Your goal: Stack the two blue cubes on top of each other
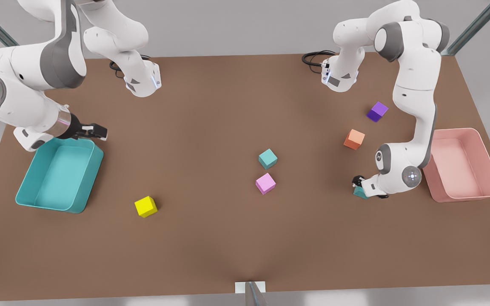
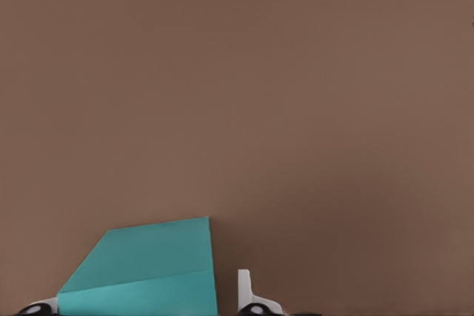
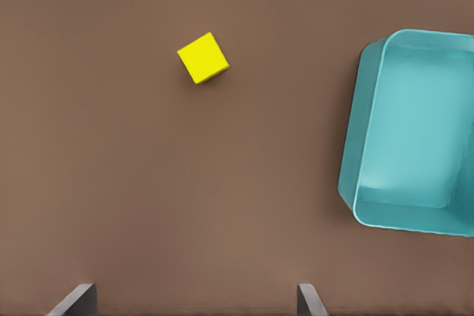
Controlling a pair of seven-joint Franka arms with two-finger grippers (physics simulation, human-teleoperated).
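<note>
Table [image 1: 211, 106]: brown top carrying everything.
Right arm: on the front view's left, elbow bent high, waiting; the right gripper [image 1: 100, 131] hangs over the far corner of the teal bin [image 1: 28, 187], fingers [image 3: 78, 300] spread wide and empty.
Left arm: on the front view's right, folded down low to the table.
Left gripper [image 1: 360, 187]: fingers [image 2: 246, 290] set on either side of one blue cube [image 2: 148, 271], which sits on the table just beside the pink bin [image 1: 466, 195].
Pink bin: by the table's edge at the front view's right.
Teal bin: by the opposite edge.
Other blue cube [image 1: 267, 158]: mid-table, free, with a pink cube [image 1: 265, 183] just beside it.
Orange cube [image 1: 354, 139], purple cube [image 1: 377, 111]: near the left arm.
Yellow cube [image 1: 146, 206]: near the teal bin.
</note>
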